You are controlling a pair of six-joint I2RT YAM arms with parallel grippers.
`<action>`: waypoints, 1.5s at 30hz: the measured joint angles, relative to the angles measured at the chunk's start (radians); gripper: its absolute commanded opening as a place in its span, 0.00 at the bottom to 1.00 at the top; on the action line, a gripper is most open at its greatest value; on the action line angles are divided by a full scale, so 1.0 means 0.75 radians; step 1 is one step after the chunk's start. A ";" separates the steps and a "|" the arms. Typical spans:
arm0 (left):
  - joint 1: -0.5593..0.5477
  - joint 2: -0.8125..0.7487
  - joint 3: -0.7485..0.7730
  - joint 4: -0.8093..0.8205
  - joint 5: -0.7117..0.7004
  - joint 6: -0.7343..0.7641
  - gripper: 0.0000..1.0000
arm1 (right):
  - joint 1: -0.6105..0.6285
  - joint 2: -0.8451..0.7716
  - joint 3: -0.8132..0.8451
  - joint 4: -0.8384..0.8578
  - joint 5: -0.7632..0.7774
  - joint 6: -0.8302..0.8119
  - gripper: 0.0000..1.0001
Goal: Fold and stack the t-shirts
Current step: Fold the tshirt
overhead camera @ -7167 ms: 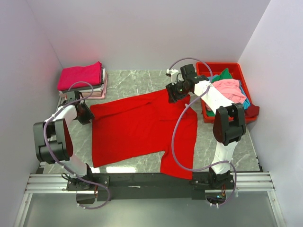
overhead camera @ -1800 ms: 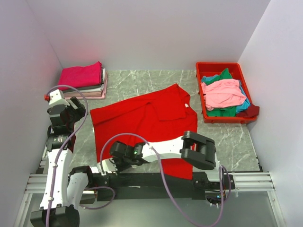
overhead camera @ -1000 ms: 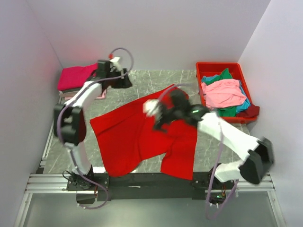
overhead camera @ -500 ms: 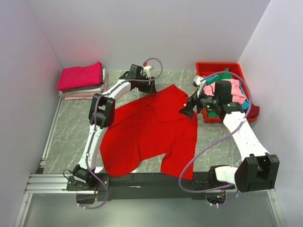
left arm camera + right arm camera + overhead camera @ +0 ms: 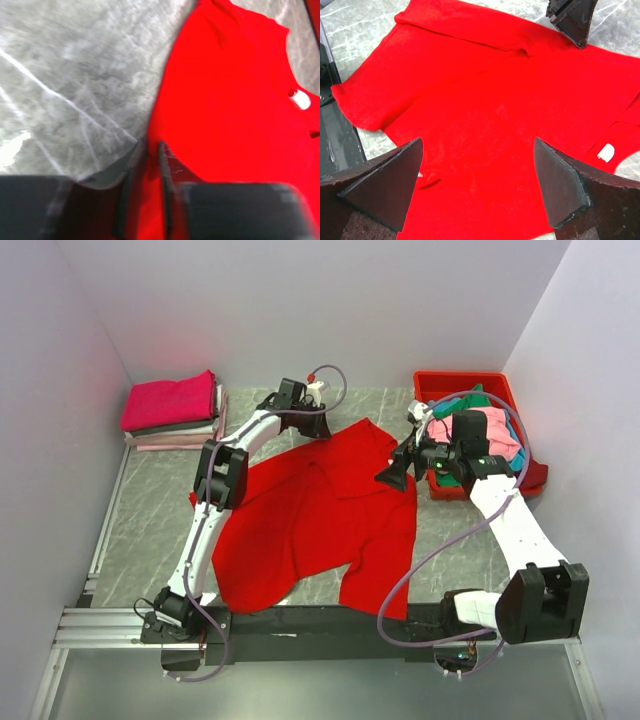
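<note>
Items on my screens:

1. Red t-shirt [image 5: 320,510]: spread mostly flat on the grey marbled surface [image 5: 480,540], centre of the overhead frame, with its white neck label [image 5: 606,151] showing.
2. Left pincer [image 5: 144,195]: at the shirt's far edge, upper centre of the overhead frame. The gap is narrow, with the fingers [image 5: 122,200] either side of the hem and red cloth between them. I cannot tell whether it is pinched firm.
3. Right pincer [image 5: 477,187]: jaws wide and holding nothing, over the shirt's right part near the collar, right of centre overhead.
4. Folded stack [image 5: 170,400]: upper left, magenta on top.
5. Red bin [image 5: 500,385]: upper right, holding loose pink, green and teal shirts [image 5: 500,440].
</note>
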 measured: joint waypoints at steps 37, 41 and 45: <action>0.297 -0.169 -0.245 0.112 -0.617 -0.472 0.31 | -0.009 0.379 0.133 -0.039 0.310 0.170 0.96; 0.293 -0.325 -0.405 0.149 -0.621 -0.468 0.55 | -0.009 0.686 0.417 -0.101 0.444 0.214 0.95; 0.293 -0.615 -0.562 0.176 -0.649 -0.408 0.59 | -0.009 1.005 0.753 -0.186 0.544 0.223 0.90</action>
